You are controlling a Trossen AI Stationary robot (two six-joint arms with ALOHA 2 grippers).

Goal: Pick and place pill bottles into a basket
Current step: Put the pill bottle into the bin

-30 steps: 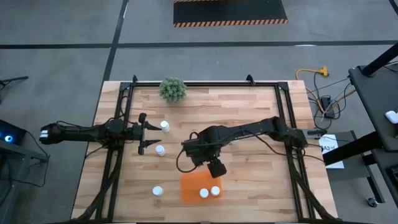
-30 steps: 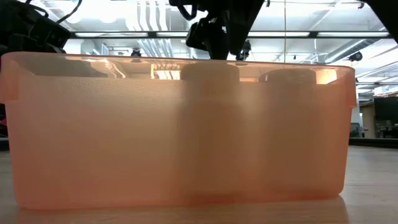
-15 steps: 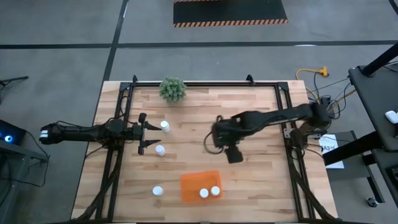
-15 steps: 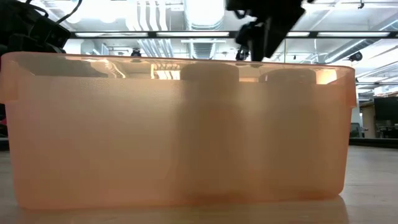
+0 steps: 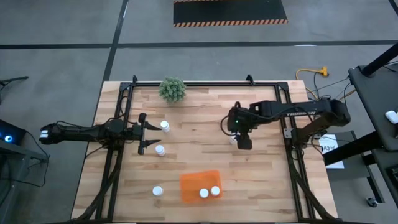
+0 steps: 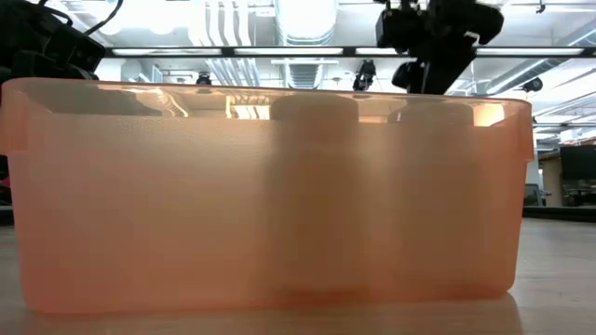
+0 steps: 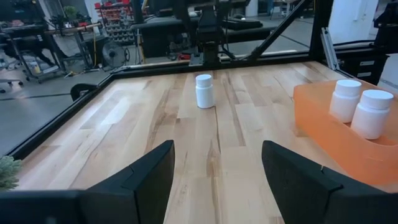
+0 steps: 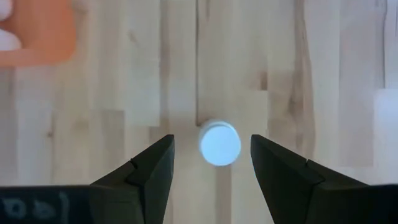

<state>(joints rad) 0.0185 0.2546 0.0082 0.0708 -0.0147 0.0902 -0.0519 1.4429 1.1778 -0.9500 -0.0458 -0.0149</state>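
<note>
The right claw (image 8: 212,163) hangs spread above a small white round-capped pill bottle (image 8: 219,144) on the tabletop's right, fingers straddling it for a grasp. The shallow bright-orange plastic basket (image 5: 193,181) holds two bottles near. The left claw (image 7: 216,174), also spread, waits left.

- Basket (image 5: 192,186): bright orange.
- Bottles (image 5: 204,193): white, with white caps.
- Table (image 5: 205,112): pale wood, streaked grain.
- Plant (image 5: 172,89): green.
- Floor strip (image 5: 230,23): orange-and-black stripes.

Dark slim arms, black cables — tapered claw fingers (image 8: 152,171)
</note>
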